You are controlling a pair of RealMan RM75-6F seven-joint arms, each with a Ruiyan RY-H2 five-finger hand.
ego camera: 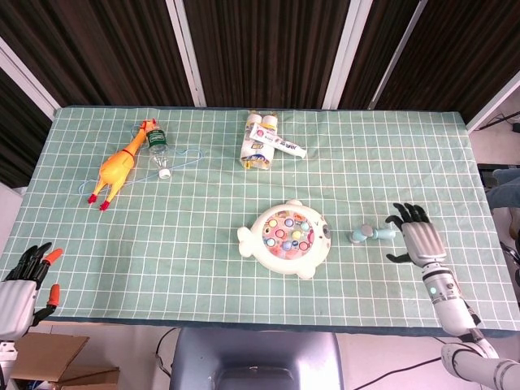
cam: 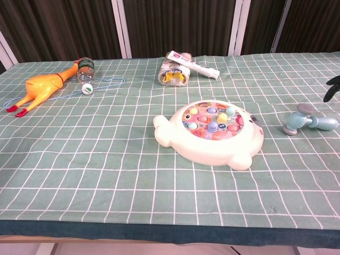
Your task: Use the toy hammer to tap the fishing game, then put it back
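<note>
A pale blue toy hammer lies on the green checked cloth, right of the white fish-shaped fishing game. My right hand hovers open just right of the hammer's handle, fingers spread, holding nothing; only its dark fingertips show at the chest view's right edge. My left hand hangs open off the table's front left corner, far from both objects.
A yellow rubber chicken, a small bottle and a thin blue cord lie at the back left. A packet of tubes sits at the back centre. The table's front edge runs close below the game.
</note>
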